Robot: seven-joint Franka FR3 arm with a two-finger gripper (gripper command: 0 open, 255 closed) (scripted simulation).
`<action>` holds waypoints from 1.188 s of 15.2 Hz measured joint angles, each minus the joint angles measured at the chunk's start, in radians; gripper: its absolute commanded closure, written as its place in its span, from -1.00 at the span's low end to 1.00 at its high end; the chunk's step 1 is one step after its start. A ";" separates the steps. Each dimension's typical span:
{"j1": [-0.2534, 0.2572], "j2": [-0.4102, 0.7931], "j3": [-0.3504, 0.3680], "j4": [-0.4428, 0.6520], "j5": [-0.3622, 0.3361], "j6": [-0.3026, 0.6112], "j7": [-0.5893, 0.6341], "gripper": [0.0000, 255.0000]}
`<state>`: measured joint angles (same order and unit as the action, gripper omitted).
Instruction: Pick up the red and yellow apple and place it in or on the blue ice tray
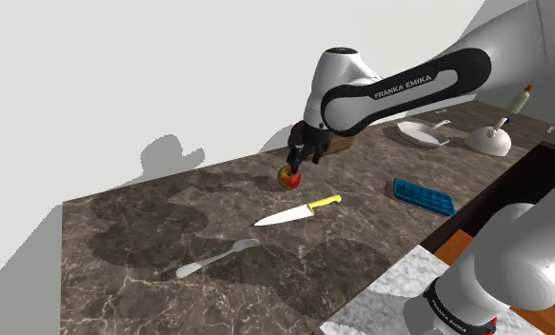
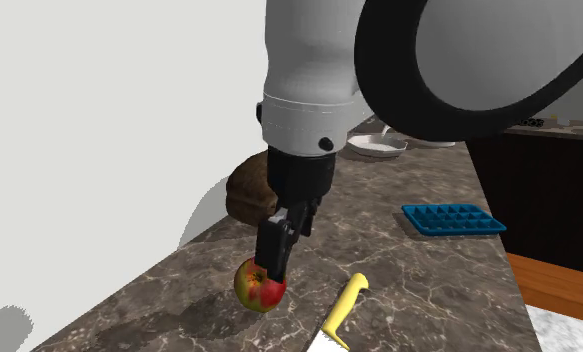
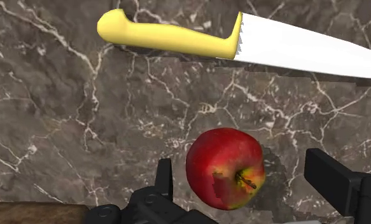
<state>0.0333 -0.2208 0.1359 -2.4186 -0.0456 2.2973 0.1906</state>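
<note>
The red and yellow apple (image 1: 289, 177) (image 2: 260, 286) (image 3: 225, 168) rests on the dark marble counter (image 1: 151, 238). My gripper (image 1: 296, 162) (image 2: 276, 252) (image 3: 241, 159) hangs right over it, open. One finger stands on each side of the apple, with a gap to each, so nothing is clasped. The blue ice tray (image 1: 424, 197) (image 2: 452, 219) lies empty near the counter's front edge, well off toward the shoulder view's right.
A yellow-handled knife (image 1: 299, 211) (image 2: 339, 310) (image 3: 241, 41) lies close beside the apple. A fork (image 1: 218, 258) is nearer the stand's side. A brown loaf-like lump (image 2: 247, 190) sits behind the gripper. A white pan (image 1: 423, 133) and a white dish (image 1: 489, 141) stand far right.
</note>
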 measured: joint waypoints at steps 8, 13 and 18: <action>-0.007 0.142 0.016 0.008 -0.055 0.132 0.050 -1.00; -0.010 0.170 0.014 0.000 -0.065 0.168 0.055 -1.00; -0.010 0.170 0.014 0.001 -0.066 0.169 0.055 1.00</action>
<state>0.0232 -0.0509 0.1499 -2.4178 -0.1111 2.4664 0.2458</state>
